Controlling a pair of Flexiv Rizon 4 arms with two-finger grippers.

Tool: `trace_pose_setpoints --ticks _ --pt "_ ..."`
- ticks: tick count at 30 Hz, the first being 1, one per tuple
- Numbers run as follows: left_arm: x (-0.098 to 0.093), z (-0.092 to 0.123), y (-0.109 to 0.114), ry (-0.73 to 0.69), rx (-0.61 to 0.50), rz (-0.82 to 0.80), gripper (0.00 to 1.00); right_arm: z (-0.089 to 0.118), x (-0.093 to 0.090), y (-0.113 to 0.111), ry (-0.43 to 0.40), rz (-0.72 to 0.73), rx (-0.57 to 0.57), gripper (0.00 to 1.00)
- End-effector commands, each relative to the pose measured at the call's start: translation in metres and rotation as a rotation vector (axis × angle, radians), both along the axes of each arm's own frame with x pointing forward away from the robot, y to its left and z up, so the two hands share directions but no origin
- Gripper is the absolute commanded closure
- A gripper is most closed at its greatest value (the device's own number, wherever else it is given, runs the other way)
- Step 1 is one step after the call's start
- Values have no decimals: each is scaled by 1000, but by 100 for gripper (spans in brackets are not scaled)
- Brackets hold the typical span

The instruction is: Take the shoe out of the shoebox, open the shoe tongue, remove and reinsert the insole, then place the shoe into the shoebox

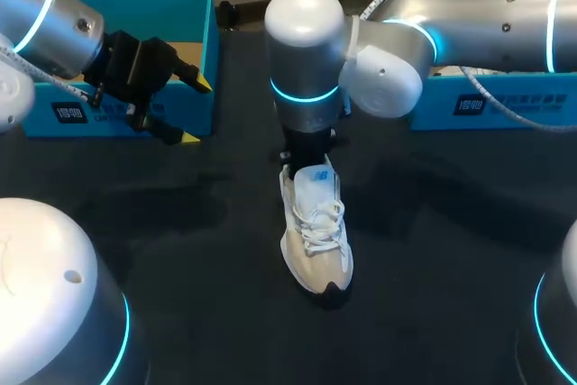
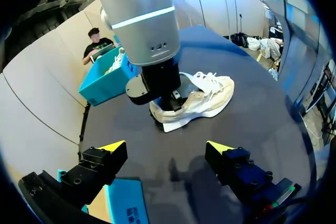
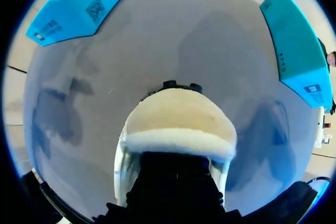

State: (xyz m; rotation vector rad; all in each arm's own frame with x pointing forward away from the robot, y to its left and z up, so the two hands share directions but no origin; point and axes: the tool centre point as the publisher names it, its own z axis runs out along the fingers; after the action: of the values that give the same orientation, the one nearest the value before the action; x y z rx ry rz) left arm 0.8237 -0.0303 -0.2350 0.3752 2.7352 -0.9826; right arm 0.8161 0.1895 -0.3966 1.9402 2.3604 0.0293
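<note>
Cream-and-white shoe [image 1: 315,241], white laces [image 1: 318,219], black toe [image 1: 332,290], teal shoebox [image 1: 206,42], black table [image 1: 433,295]

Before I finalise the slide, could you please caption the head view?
Right gripper at the heel of a white shoe on the table; left gripper open by a blue shoebox.

White sneaker [image 1: 315,232]: one was there.
Teal shoeboxes [image 1: 171,8] [image 1: 514,101]: two stood behind the sneaker.
Robot arms [image 1: 41,20] [image 1: 478,24]: two were in view.

Left hand [image 2: 165,148]: fingers stood wide apart, nothing between them (yellow tips over bare bench [image 2: 252,129]).
Shoe [image 2: 207,97]: sat ahead, white laces showing.
Right arm [image 2: 142,19]: was at the shoe's heel.
</note>
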Motion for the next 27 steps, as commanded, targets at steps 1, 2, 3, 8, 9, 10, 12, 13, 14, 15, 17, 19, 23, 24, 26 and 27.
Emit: trace_pose_setpoints --ticks 1,2,3,8,9,10,12,13,14,15,17,19,23,24,26,27 --pt "-1 0 0 -1 2 1 0 26 -6 -2 40 15 -7 100" --pt "-1 0 0 -1 2 1 0 34 -9 -5 53 4 -14 100" --pt "-1 0 0 -1 2 1 0 38 -12 -6 73 8 -18 100" --pt "-1 0 0 -1 2 1 0 58 -26 -9 149 -12 -23 100" --pt "-1 0 0 -1 2 1 0 60 -29 -9 157 -17 -22 100" --pt "-1 0 0 -1 2 1 0 62 -31 -9 165 -23 -18 100" --pt "-1 0 0 -1 2 1 0 63 -33 -8 171 -28 -14 100" --pt "-1 0 0 -1 2 1 0 61 -36 -7 183 -32 -17 100" --pt "-1 0 0 -1 2 1 0 62 -38 -6 184 -34 -14 100" --pt "-1 0 0 -1 2 1 0 62 -38 -6 184 -34 -14 100" --pt "-1 0 0 -1 2 1 0 56 -41 -5 213 -43 -20 100" --pt "-1 0 0 -1 2 1 0 56 -43 -4 219 -50 -6 100" --pt "-1 0 0 -1 2 1 0 54 -46 -2 246 -57 4 78" --pt "-1 0 0 -1 2 1 0 54 -46 -2 247 -59 5 67" --pt "-1 0 0 -1 2 1 0 57 -47 -2 259 -59 18 23" --pt "-1 0 0 -1 2 1 0 58 -47 -1 265 -58 18 5"
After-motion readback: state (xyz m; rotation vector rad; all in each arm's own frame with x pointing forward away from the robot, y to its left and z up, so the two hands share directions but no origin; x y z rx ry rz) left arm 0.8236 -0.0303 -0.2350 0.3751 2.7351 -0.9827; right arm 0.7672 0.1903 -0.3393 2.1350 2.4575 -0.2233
